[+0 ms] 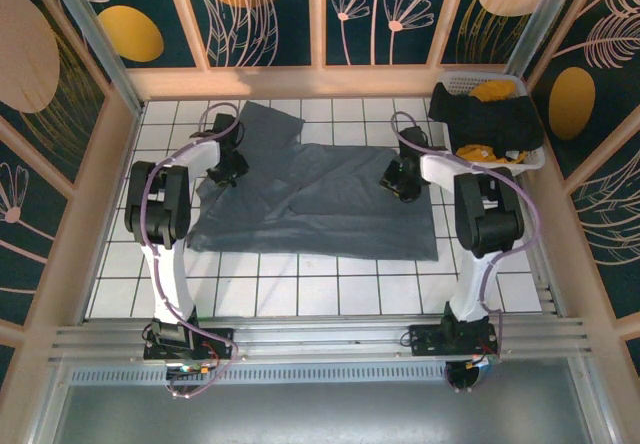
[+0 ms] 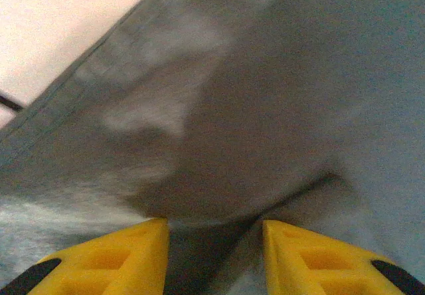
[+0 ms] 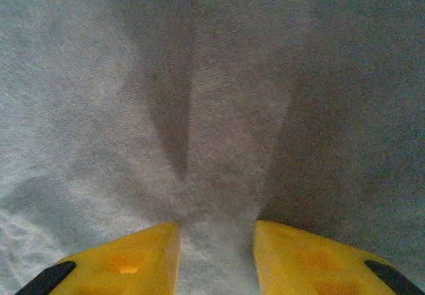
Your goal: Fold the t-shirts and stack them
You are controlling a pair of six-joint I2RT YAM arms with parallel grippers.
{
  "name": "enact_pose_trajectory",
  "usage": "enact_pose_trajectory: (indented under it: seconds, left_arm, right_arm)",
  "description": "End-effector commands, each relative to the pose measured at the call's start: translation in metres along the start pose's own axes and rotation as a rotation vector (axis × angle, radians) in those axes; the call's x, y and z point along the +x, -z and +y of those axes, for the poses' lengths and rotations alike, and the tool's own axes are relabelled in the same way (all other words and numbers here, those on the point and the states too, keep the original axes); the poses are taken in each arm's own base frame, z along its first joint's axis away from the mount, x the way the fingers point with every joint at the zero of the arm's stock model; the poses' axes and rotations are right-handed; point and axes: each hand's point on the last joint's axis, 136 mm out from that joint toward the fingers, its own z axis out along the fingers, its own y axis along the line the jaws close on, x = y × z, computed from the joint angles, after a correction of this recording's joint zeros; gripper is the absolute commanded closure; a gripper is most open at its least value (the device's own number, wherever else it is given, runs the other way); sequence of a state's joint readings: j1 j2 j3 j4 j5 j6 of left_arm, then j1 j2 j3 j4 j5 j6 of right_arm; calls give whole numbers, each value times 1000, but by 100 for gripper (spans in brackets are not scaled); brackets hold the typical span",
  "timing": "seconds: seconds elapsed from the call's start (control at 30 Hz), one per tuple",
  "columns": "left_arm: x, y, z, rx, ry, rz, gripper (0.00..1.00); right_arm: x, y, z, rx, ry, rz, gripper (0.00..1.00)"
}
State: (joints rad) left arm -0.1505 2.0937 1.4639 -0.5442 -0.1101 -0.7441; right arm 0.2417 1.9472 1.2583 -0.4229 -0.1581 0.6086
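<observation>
Left claw (image 2: 214, 242) and right claw (image 3: 217, 242) sit low on the large slate blue-grey cloth t-shirt (image 1: 320, 199) spread on the white-tiled desk (image 1: 300, 289), whether gripping I cannot tell, and they should pinch matching edges and lift together evenly.

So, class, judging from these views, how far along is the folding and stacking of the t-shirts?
Done: the blue-grey t-shirt lies spread out, not folded. In hand: the left claw and right claw are down at its two sides, jaws parted over the cloth. Remaining: folding it, then the black tee and mustard tee in the basket; nothing stacked yet.
</observation>
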Motion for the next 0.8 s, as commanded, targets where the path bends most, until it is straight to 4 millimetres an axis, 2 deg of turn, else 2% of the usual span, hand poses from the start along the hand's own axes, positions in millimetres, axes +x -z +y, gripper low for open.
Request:
enact_pose_trajectory:
  seconds: [0.0,0.17,0.27,0.37,0.43,0.53,0.63,0.7,0.77]
  left_arm:
    - [6,-17,39,-69,128,49,59]
    - [-5,-20,96,-129,224,44,59]
    - [-14,-17,116,-131,243,29,59]
    - [-25,-12,121,-134,235,7,59]
    - [-32,-6,119,-129,234,-6,59]
    - [-51,16,106,-71,272,-64,56]
    - [-84,45,83,31,339,-170,55]
    - [-106,54,69,85,389,-219,55]
    - [-132,55,50,152,423,-259,55]
  right_arm:
    - [15,-10,15,7,37,54,64]
    - [45,-25,36,-12,38,146,63]
    - [63,-29,49,-22,40,188,63]
    - [74,-29,59,-29,26,219,63]
    - [74,-26,64,-34,25,218,62]
    - [53,-13,76,-59,63,143,61]
    - [21,13,95,-120,130,28,57]
    - [1,27,103,-160,161,-27,56]
    - [-15,36,106,-183,179,-58,56]
